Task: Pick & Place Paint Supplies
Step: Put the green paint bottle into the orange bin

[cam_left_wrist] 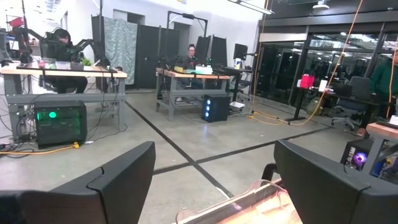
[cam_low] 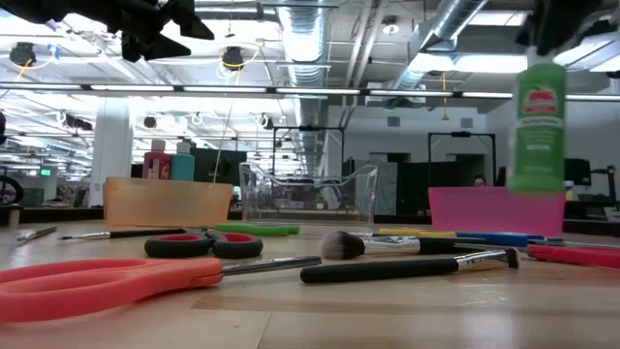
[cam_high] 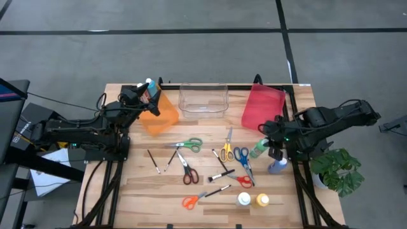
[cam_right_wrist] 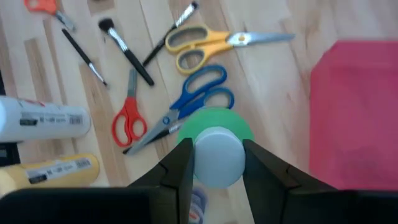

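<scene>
A: High view. Right end effector (cam_high: 272, 145) is pinching the cap of the green plastic paint bottle (cam_high: 259, 149), just beside the red plastic bin (cam_high: 262, 107). Left end effector (cam_high: 138, 97) hangs spread over the orange plastic bin (cam_high: 159, 114), holding nothing; a white-capped blue bottle (cam_high: 149, 84) sits just behind it. Progress?

B: Early, I judge. Left out on the wooden worktop (cam_high: 140, 191): green-handled scissors (cam_high: 189, 144), yellow-handled scissors (cam_high: 226, 151), blue-handled scissors (cam_high: 241, 156), orange-handled scissors (cam_high: 190, 201), a white bottle (cam_high: 243, 200), a yellow bottle (cam_high: 262, 200), several thin dark brushes (cam_high: 219, 190). The clear plastic bin (cam_high: 203, 100) looks empty.

A: Low view. The green bottle (cam_low: 537, 126) hangs clear of the worktop, below the right end effector, whose fingers are cut off at the frame edge. Red and teal bottles (cam_low: 167, 165) show above the orange bin's wall.

B: Bin contents otherwise hidden by the walls.

A: Left wrist view. Only its spread fingers (cam_left_wrist: 118, 180) and the room; a bin rim barely shows.

B: Right wrist view. Fingers (cam_right_wrist: 180, 165) clamp the white cap (cam_right_wrist: 216, 157); the bottle's body is mostly hidden under it. Red-handled scissors (cam_right_wrist: 128, 118) lie beyond.
</scene>
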Tool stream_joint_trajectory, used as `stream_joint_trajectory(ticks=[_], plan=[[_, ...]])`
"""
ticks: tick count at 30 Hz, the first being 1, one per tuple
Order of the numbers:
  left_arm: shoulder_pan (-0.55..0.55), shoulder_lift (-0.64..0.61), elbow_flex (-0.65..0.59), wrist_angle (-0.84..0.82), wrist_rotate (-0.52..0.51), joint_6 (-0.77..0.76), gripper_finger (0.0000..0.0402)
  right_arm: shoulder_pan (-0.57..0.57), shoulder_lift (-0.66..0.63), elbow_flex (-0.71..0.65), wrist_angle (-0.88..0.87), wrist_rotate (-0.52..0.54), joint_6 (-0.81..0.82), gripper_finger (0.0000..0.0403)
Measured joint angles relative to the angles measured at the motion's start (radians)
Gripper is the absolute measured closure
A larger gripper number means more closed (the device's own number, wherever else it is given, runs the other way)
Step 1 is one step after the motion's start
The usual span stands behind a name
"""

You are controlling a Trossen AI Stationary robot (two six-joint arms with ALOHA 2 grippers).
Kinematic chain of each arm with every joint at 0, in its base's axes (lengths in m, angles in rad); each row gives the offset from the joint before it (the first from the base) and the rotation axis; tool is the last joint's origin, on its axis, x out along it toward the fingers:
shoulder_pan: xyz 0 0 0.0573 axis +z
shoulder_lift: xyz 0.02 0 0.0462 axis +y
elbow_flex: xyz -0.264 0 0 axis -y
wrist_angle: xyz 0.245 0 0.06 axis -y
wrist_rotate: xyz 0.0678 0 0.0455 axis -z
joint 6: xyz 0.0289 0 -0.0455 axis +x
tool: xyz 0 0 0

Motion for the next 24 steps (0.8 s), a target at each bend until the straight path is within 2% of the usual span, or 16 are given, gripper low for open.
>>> stream_joint_trajectory(ticks=[7, 16, 24], plan=[[0.000, 0.000, 0.000, 0.000, 0.000, 0.000, 0.0076, -0.104, 0.183, 0.175, 0.003, 0.000, -0.215, 0.0296], [0.000, -0.008, -0.001, 0.000, 0.000, 0.005, 0.0076, -0.286, 0.459, 0.522, 0.035, -0.008, -0.547, 0.0296], [0.001, -0.142, -0.001, 0.001, -0.007, 0.005, 0.0083, -0.408, 0.773, 0.857, 0.046, -0.066, -0.754, 0.0296]])
